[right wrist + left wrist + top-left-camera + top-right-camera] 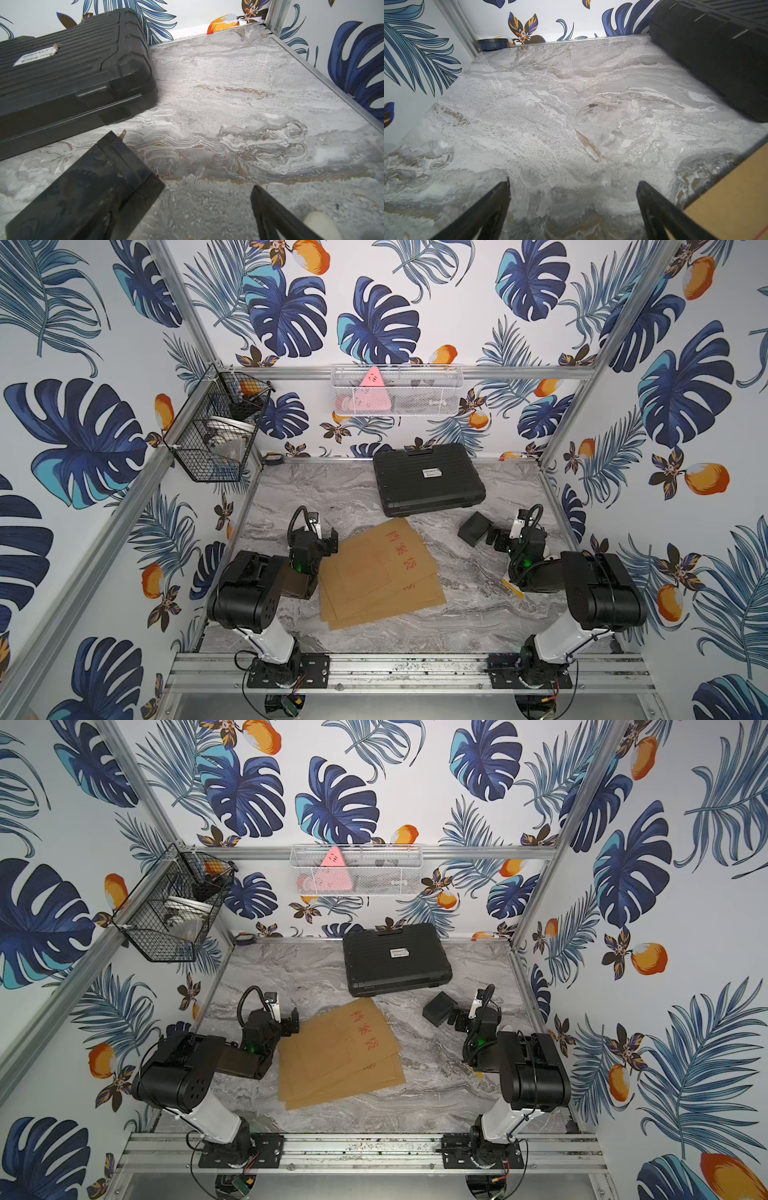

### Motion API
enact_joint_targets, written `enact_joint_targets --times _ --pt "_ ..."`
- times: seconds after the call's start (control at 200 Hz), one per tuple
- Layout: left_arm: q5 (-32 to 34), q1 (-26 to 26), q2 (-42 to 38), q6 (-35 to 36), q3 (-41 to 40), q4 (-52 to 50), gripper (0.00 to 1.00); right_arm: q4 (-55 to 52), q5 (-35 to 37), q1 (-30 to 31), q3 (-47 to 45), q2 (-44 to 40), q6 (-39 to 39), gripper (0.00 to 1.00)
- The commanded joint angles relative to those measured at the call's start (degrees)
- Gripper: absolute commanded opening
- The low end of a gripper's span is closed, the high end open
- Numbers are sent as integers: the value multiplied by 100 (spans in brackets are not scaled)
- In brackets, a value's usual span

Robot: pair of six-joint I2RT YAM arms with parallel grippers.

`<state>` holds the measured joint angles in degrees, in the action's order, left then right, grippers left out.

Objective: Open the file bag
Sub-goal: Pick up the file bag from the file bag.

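Beside file bag (380, 572), left claw (324, 531) low, spread

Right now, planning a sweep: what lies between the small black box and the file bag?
Only bare tabletop separates the small black box from the file bag, in both top views.

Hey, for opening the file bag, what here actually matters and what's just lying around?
Job: brown file bags; left end effector; right end effector, both open.
Lying about: black case; small black box; black wire basket; white mesh basket.
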<state>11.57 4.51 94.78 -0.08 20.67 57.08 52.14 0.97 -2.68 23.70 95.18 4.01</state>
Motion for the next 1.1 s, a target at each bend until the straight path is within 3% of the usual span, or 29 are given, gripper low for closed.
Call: enact_joint_targets --times 0.0,0.631,0.771,0.946,1.091 --pt "14 6 -1 43 34 222 99 208 -9 4 3 9 -12 100" --pt "18 -2 5 43 35 215 99 226 320 4 -5 10 101 100" --pt "480 326 -382 279 -179 387 99 19 237 17 -46 -418 32 100" --pt "2108 1360 -1747 710 332 -1464 99 -1531 503 30 360 -1700 215 100" --pt "2624 1688 -2294 -309 1115 -3194 99 -2553 186 48 955 -2118 987 100"
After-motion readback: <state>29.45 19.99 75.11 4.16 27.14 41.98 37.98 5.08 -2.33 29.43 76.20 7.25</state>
